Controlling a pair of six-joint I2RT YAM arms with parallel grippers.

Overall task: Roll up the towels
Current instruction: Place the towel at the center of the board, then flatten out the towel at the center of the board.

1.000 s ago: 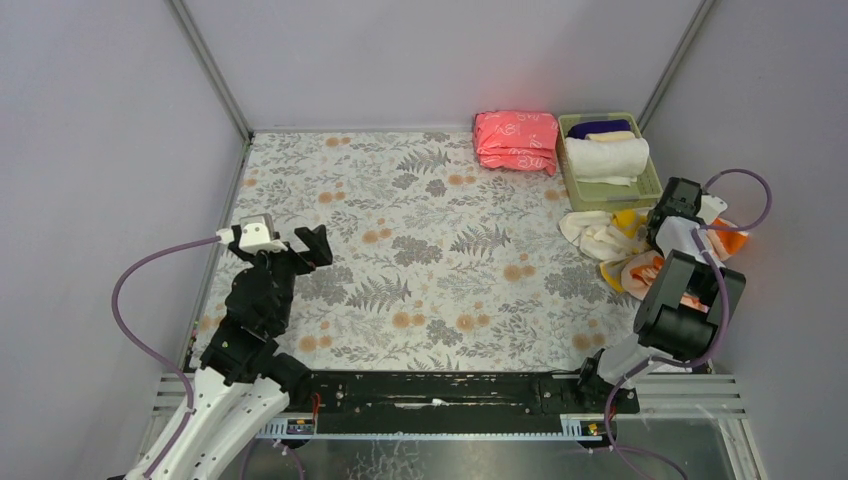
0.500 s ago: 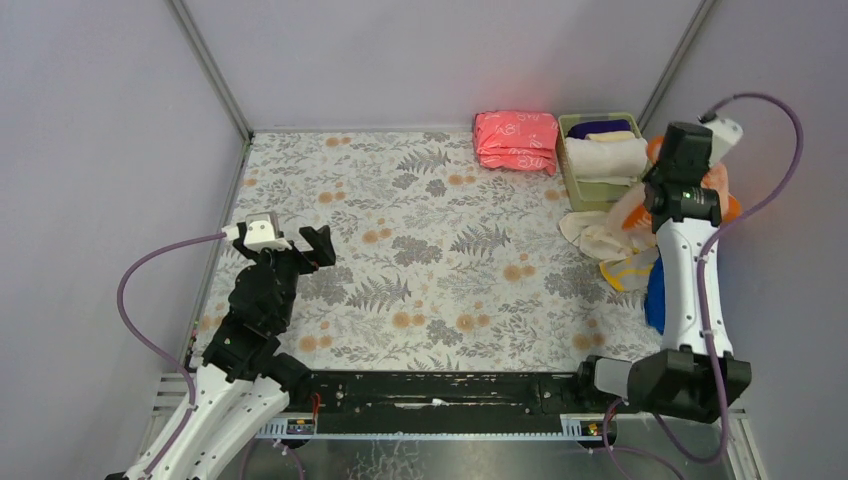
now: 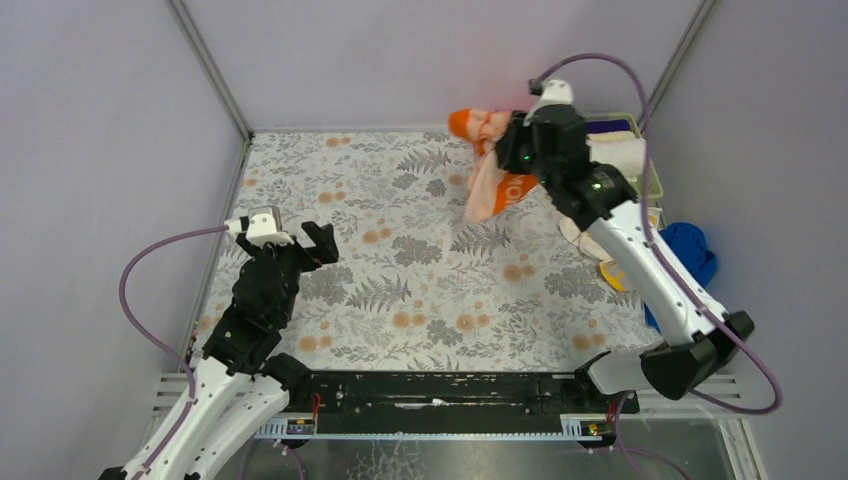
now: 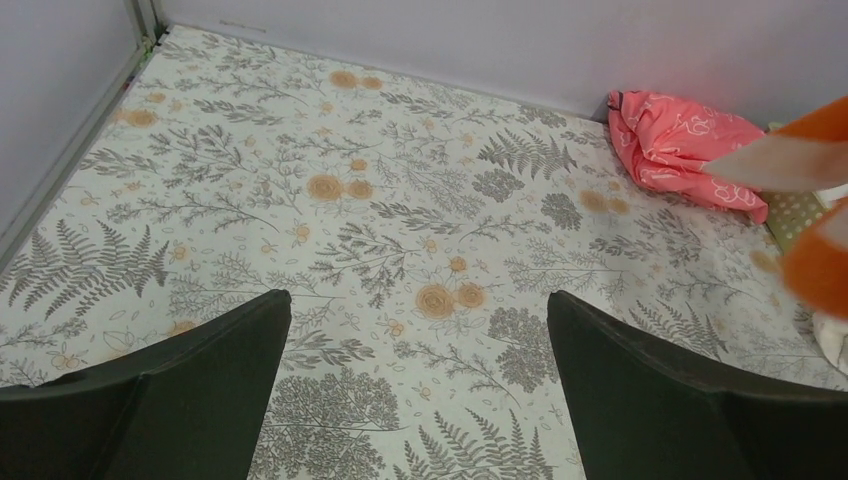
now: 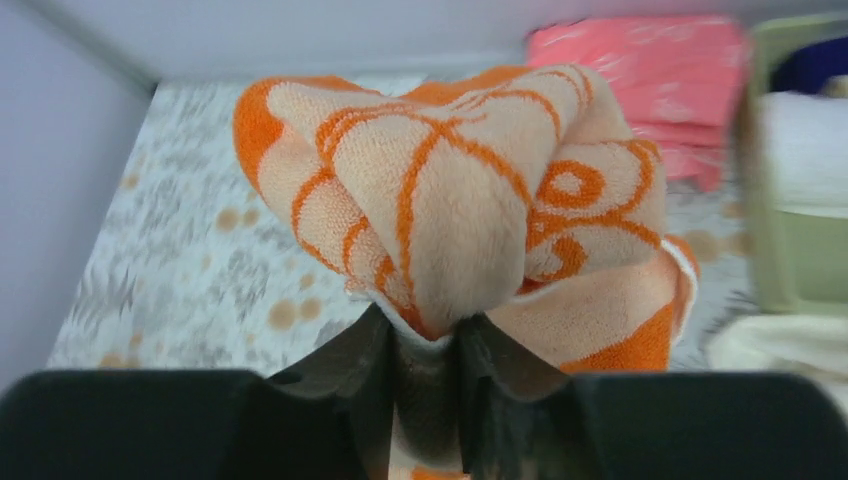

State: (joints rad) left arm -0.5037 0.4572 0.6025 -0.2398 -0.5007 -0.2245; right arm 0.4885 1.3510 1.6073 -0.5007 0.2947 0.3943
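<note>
Robot lab cell, plain grey panel walls [image 3: 90, 150], aluminium frame posts [image 3: 209, 68], floral-covered table [image 3: 400, 200]

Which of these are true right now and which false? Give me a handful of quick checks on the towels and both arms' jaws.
1. The jaws of the right arm grip the orange patterned towel. True.
2. That towel lies spread out flat. False: it hangs bunched above the table.
3. The jaws of the left arm hold a towel. False: they stand open, empty.
4. The pink stack sits beside the green bin. True.
5. The blue towel lies mid-table. False: it lies at the right edge.
</note>
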